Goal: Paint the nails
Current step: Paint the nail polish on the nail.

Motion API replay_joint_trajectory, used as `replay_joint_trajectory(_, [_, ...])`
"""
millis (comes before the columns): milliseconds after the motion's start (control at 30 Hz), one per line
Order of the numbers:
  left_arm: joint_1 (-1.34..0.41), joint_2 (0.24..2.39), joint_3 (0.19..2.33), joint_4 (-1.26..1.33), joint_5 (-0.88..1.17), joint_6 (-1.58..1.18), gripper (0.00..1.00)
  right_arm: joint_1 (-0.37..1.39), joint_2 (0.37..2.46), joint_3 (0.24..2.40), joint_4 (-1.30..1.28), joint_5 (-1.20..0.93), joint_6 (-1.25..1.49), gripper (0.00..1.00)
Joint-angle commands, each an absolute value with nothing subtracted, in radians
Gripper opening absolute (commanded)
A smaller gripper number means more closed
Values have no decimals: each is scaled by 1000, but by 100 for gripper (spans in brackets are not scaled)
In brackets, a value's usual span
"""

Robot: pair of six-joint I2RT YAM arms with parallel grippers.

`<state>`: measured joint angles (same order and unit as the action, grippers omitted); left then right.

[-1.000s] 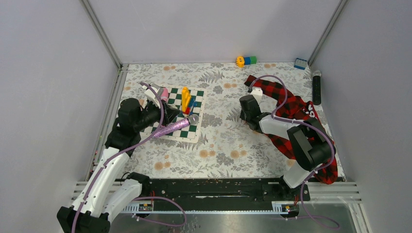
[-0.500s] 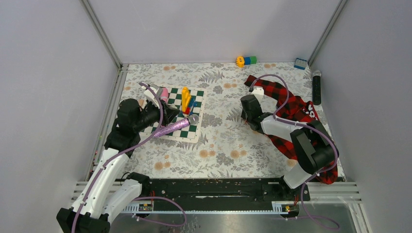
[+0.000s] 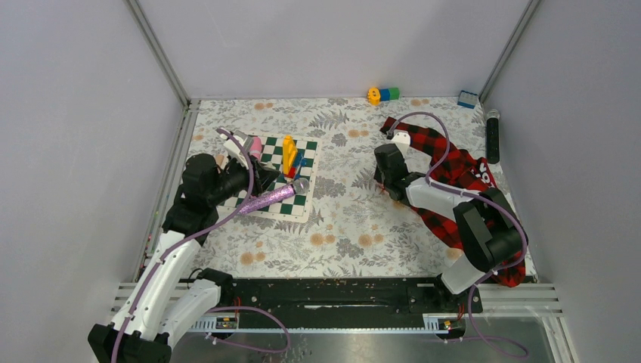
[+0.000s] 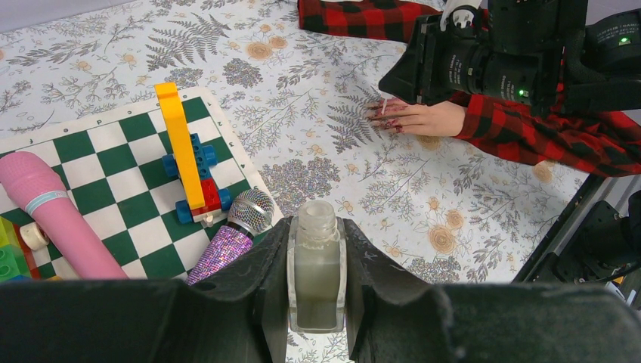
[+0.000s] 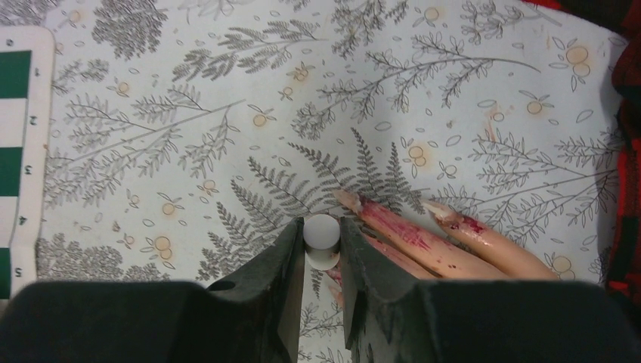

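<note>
The dummy hand [image 4: 423, 119] lies palm down on the floral tablecloth, its red-and-black plaid sleeve [image 3: 453, 162] trailing to the right. Its nails [image 5: 349, 200] are pointed, and red polish is smeared over the fingers [image 5: 408, 231]. My right gripper [image 5: 322, 231] hovers just above the fingertips, shut on the white brush cap [image 5: 322, 236]; the brush itself shows below it. My left gripper [image 4: 317, 280] rests over the checkered mat, shut on the open glass polish bottle [image 4: 317, 265], which holds pale liquid.
On the green-and-white checkered mat [image 3: 306, 155] lie a glittery purple microphone [image 3: 274, 198], a pink microphone [image 4: 53, 215] and a yellow, blue and red brick build [image 3: 289, 155]. Loose blocks [image 3: 383, 94] and a blue brick [image 3: 468, 99] sit by the back wall. A black cylinder [image 3: 493, 136] lies at the right.
My right arm's elbow has swung slightly to the right and its gripper has edged a little toward the back. The left arm and its bottle have not moved.
</note>
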<state>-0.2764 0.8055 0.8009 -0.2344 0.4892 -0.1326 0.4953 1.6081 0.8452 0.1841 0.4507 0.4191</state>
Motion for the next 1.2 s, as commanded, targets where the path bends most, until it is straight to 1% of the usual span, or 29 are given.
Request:
replay_joint_trajectory(0, [-272, 784, 803, -177, 490, -143, 0, 491, 1640, 908, 194, 435, 424, 0])
replay_joint_trajectory(500, [-271, 791, 802, -179, 486, -143, 0, 490, 1717, 940, 196, 429, 435, 0])
replay_joint_trajectory(1167, [-270, 790, 802, -181, 486, -141, 0, 489, 1741, 932, 197, 471, 446, 0])
